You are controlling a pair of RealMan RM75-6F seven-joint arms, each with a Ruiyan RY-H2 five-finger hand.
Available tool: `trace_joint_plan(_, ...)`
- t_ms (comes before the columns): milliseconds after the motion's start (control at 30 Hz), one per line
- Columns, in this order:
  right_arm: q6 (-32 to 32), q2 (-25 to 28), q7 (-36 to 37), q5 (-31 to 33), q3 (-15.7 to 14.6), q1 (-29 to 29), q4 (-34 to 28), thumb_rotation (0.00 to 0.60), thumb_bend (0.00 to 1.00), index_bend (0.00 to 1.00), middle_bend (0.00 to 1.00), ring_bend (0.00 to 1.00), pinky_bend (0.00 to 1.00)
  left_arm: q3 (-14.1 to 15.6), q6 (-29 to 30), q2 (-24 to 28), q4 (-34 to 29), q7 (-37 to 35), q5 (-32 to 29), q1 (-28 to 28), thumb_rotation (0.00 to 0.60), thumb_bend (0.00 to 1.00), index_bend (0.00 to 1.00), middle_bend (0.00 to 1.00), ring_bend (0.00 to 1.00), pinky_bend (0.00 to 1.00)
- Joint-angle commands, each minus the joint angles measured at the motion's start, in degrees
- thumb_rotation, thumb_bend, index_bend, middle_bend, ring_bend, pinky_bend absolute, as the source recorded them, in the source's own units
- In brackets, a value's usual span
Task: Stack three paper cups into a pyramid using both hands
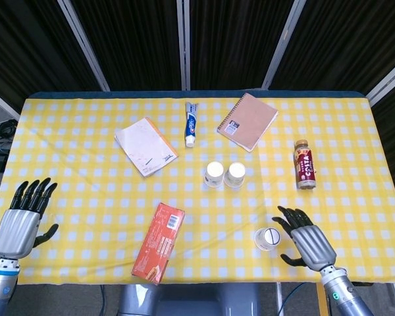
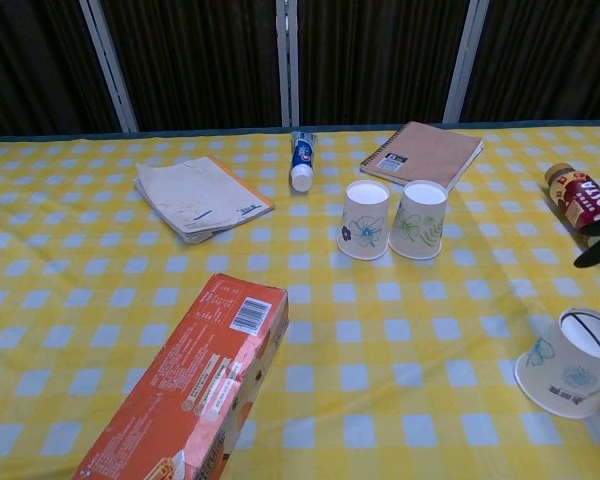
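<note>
Two upturned paper cups (image 1: pixel 214 174) (image 1: pixel 235 174) stand side by side mid-table, also seen in the chest view as one cup (image 2: pixel 366 219) and its neighbour (image 2: pixel 418 220). A third upturned cup (image 1: pixel 266 238) (image 2: pixel 569 363) stands alone near the front edge. My right hand (image 1: pixel 307 243) hovers just right of that cup, fingers spread, holding nothing; only a dark fingertip (image 2: pixel 597 249) of it shows in the chest view. My left hand (image 1: pixel 23 218) is at the front left corner, fingers spread and empty.
An orange box (image 1: pixel 158 241) lies front centre-left. A worn notepad (image 1: pixel 145 145), a toothpaste tube (image 1: pixel 191 123) and a brown spiral notebook (image 1: pixel 247 121) lie at the back. A small bottle (image 1: pixel 305 164) lies on its side at the right.
</note>
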Motion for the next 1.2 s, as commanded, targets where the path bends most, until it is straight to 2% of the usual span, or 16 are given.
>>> trace_joint_plan(33,-0.5,-1.0,-0.9,1.1,0.3,0.5,0.6,0.600,0.18,0.25,0.00,0.00,0.02,-0.4,-0.7,0.1,0.1,0.0,0.2,0.2,0.600,0.24,0.00,0.00,0.00,0.00)
trace_joint_plan(433,-2.7,-4.2,-1.8,5.5,0.6,1.7,4.0,0.600,0.18,0.27,0.00,0.00,0.03,-1.9,-2.4,0.2,0.0,-0.1,1.2,1.1,0.600,0.24,0.00,0.00,0.00,0.00)
trace_joint_plan(833,-2.1,-6.3,-1.5,5.7,0.5,2.1,5.7,0.600,0.23,0.45,0.13,0.00,0.10,-3.0,-3.9,0.4,0.0,-0.4,1.5,1.6,0.600,0.24,0.00,0.00,0.00,0.00)
trace_joint_plan(1200,0.2,-6.9,-0.7,4.4,1.5,2.5,5.1,0.600,0.25,0.50,0.17,0.00,0.13,-4.0,-4.6,0.8,-0.1,-1.2,1.7,2.1,0.600,0.24,0.00,0.00,0.00,0.00)
